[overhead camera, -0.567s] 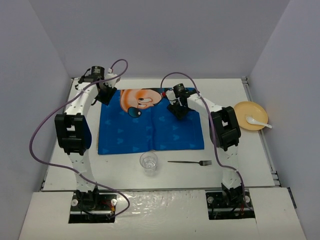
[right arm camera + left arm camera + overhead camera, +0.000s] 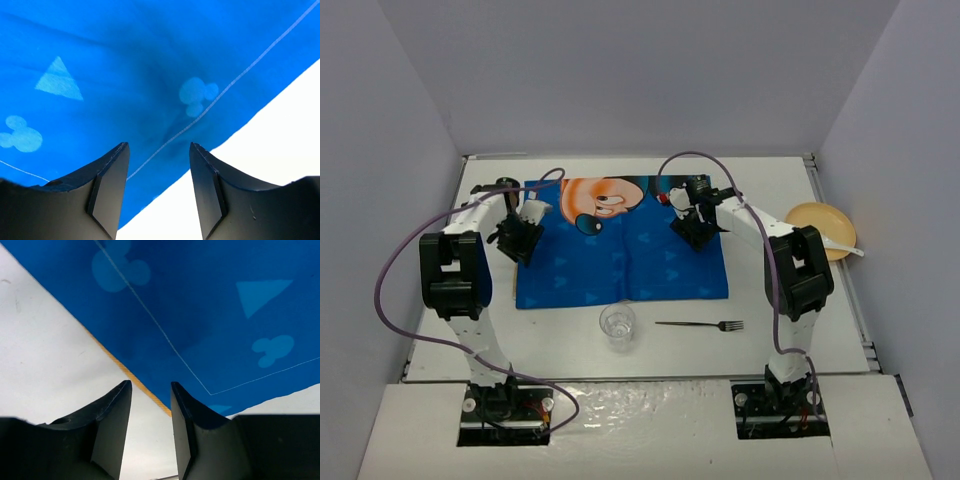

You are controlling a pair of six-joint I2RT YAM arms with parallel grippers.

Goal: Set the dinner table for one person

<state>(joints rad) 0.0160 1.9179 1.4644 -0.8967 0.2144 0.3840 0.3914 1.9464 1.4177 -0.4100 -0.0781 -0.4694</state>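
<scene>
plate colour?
The plate is yellow-orange; the top external view shows it best.

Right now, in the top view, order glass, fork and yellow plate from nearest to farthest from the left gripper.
From the left gripper:
1. glass, near centre.
2. fork, right of the glass.
3. yellow plate, far right edge.

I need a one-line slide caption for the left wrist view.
Open left gripper hovers over the edge of the blue placemat on the white table.

A robotics lab cell: plain grey walls [image 2: 640, 80] box in the white dinner table [image 2: 570, 345].
</scene>
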